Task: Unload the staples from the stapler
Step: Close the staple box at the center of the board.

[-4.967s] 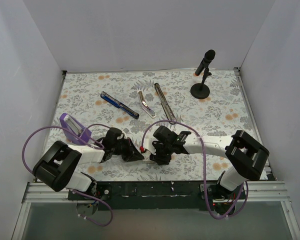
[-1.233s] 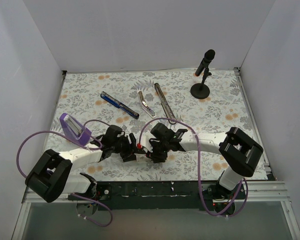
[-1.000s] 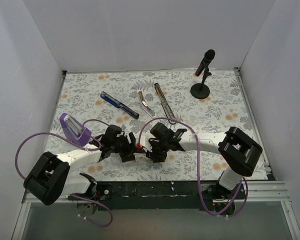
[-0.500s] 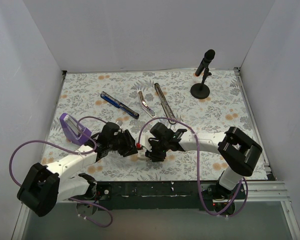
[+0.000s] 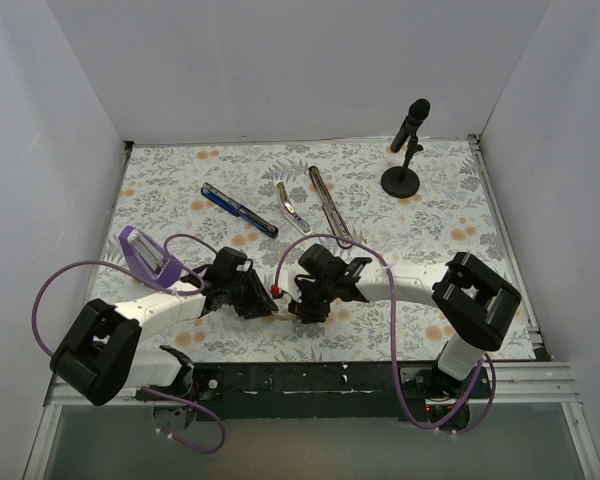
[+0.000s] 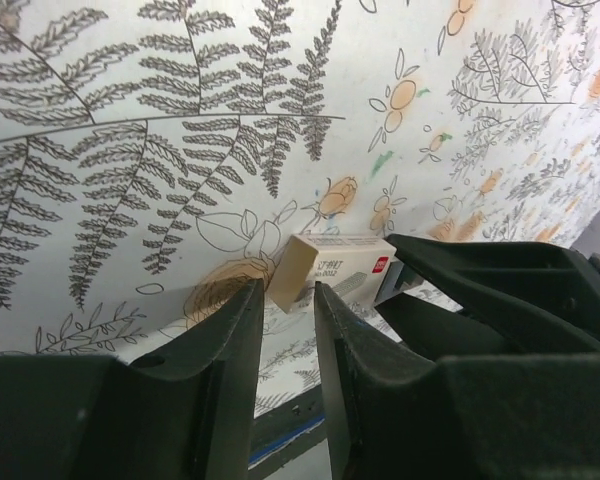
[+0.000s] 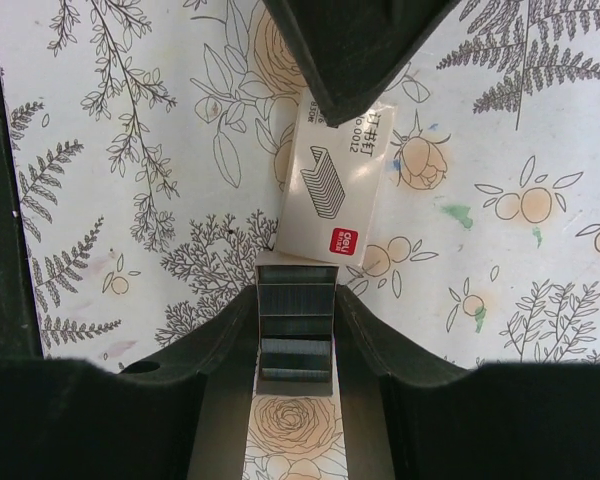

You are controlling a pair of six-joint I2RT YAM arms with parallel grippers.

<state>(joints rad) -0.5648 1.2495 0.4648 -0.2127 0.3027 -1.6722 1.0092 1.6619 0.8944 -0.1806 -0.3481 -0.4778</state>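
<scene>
- My right claw pinched a short grey block of staples between its fingers, at the lower middle of its wrist view.
- The block's far end sat right at the short edge of a small white staple box with a red mark, which lay flat on the tabletop.
- My left claw held its fingers close together with a narrow slit between them. The box's end sat at their tips, and I could not tell whether they gripped it.
- From above, both claws met over the box in the lower middle of the frame, near the dark rail along the tabletop's near edge.
- The stapler lay in the upper middle, well apart from my claws. Its blue-and-black body was on the left, the silvery channel in the middle and the dark base strip on the right, each apart from the next.
- A purple block stood near the left edge, and a microphone stand stood in the upper right corner.
- Bare floral surface showed between the stapler and my claws, and across the right side up to the white wall.
</scene>
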